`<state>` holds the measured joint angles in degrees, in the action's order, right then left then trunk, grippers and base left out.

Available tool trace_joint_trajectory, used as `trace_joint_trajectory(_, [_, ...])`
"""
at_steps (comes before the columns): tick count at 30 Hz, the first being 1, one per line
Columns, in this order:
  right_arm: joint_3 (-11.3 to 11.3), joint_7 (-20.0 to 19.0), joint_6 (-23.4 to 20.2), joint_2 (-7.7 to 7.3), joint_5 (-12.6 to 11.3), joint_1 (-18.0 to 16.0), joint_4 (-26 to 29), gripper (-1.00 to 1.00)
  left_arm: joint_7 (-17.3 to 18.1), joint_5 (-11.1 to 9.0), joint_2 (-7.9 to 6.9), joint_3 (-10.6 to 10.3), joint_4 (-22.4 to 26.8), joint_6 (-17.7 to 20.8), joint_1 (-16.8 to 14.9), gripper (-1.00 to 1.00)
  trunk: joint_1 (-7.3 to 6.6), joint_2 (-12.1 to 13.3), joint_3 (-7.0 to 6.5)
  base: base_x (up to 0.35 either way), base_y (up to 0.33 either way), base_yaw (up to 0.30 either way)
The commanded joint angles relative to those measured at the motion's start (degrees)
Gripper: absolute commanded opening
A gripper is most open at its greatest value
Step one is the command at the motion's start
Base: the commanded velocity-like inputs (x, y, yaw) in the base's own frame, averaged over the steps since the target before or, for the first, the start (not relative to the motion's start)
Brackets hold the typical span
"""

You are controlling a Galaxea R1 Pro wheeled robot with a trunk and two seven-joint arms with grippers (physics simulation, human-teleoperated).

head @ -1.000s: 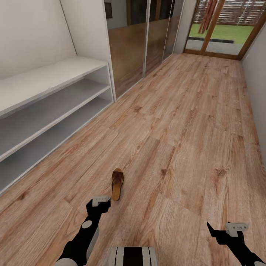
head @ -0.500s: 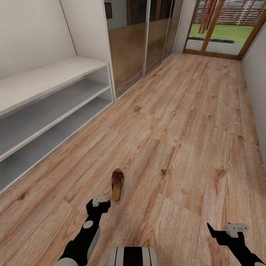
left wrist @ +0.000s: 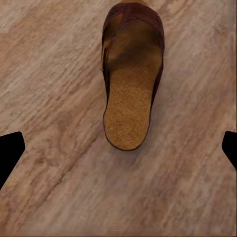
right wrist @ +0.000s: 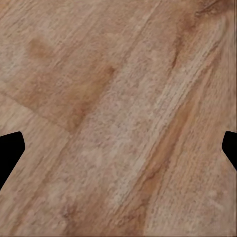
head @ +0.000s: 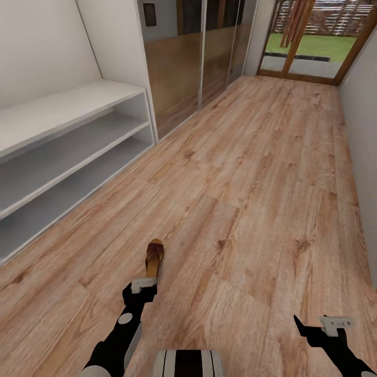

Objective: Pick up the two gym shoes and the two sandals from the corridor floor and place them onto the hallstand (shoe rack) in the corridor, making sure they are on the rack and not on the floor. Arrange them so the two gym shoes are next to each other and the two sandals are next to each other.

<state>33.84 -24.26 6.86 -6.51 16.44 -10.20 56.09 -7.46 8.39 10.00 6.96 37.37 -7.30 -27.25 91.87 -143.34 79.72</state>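
**Camera Shifts, Sandal Draws Under the Left Arm**

Since a second ago the whole head view has slid, so the camera has moved; the sandal (head: 154, 257) now sits further left in the picture and just ahead of the left gripper (head: 141, 286), where before it lay a little off to one side.

That sandal lies flat on the corridor floor (head: 262, 183), toe pointing away from the robot. In the left wrist view the sandal (left wrist: 131, 79) lies ahead of the two fingertips (left wrist: 10, 150), which stand wide apart and touch nothing. The right gripper (head: 327, 324) hangs over bare planks, its jaws likewise spread and empty.

By my reading the task is barely begun. The hallstand (head: 63, 157), at the left against the wall, shows every visible shelf bare. One sandal is yet to be grasped; the other sandal and the gym shoes remain to be found.

Mirrored sliding doors (head: 199, 57) run beyond the rack, and a glazed door (head: 309, 42) closes the far end. Nothing blocks the way between sandal and rack.
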Motion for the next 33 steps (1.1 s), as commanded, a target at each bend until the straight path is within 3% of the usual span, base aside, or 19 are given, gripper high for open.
trace_joint_trajectory(1, [0.0,0.0,0.0,0.0,0.0,0.0,0.0,1.0,0.0,0.03,0.0,0.01,0.0,0.0,0.0,1.0,0.0,0.0,0.0,0.0,-0.294,0.0])
trace_joint_trajectory(12, [0.0,0.0,-0.03,0.06,0.02,0.0,-0.02,1.0,-0.01,0.19,0.0,0.06,0.05,0.04,-0.62,1.0,0.0,0.0,0.0,0.0,-0.122,0.0])
trace_joint_trajectory(18, [0.0,0.07,-0.08,0.01,0.06,-0.06,-0.02,1.0,-1.32,0.35,0.0,-0.87,-2.54,0.81,-4.39,1.0,0.0,0.0,0.0,0.0,-0.011,0.0])
trace_joint_trajectory(25, [-0.01,0.91,-0.15,0.0,0.24,-0.05,-0.02,1.0,-6.01,-0.05,0.0,-2.29,-4.74,1.37,-5.79,1.0,0.0,0.0,0.0,0.0,-0.002,0.0])
trace_joint_trajectory(29, [-0.05,1.86,-0.16,0.0,0.33,-0.04,-0.2,1.0,-6.76,-0.4,0.0,-2.31,-4.94,1.45,-6.4,1.0,0.0,0.0,0.0,0.0,0.0,0.0])
trace_joint_trajectory(33, [-0.17,2.62,-0.13,0.06,0.45,-0.05,-0.47,1.0,-7.31,-0.58,0.0,-2.42,-6.16,1.62,-10.53,1.0,0.0,0.0,0.0,0.0,0.0,0.0])
